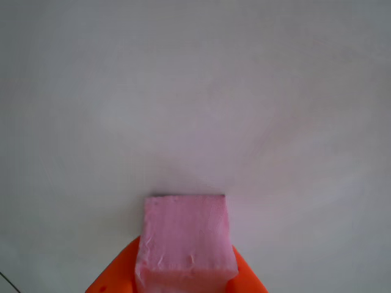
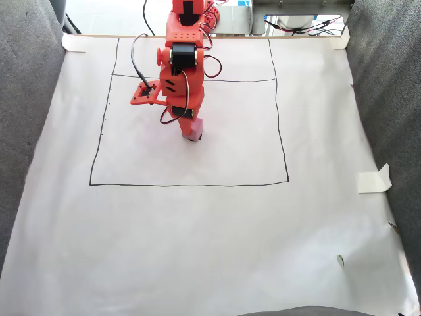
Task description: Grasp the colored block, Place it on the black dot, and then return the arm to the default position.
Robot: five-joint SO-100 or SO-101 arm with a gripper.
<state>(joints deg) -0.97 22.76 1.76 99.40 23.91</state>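
**Pink cube held between the orange fingers, above the white sheet**

In the other view, the pale pink foam cube [image 1: 185, 241] filled the lower middle of the frame. The two orange fingers [image 1: 116, 274] came up from the bottom edge, one on each side of the cube, and both touched its side faces, so the gripper [image 1: 183, 282] was closed around the cube and held it. Behind the cube there was plain white paper [image 1: 195, 91], with a soft shadow just past the far edge of the cube.

In the fixed view, the orange arm [image 2: 181, 66] reached down from the top centre of the frame. Its gripper [image 2: 193, 133] pointed downward inside the rectangle drawn with thin black lines [image 2: 191, 184], near the middle of it. A bit of pink, the cube [image 2: 195, 125], showed at the tip. Whether the cube touched the paper could not be told. Grey fabric [image 2: 26, 99] lay along the left and right sides of the sheet.
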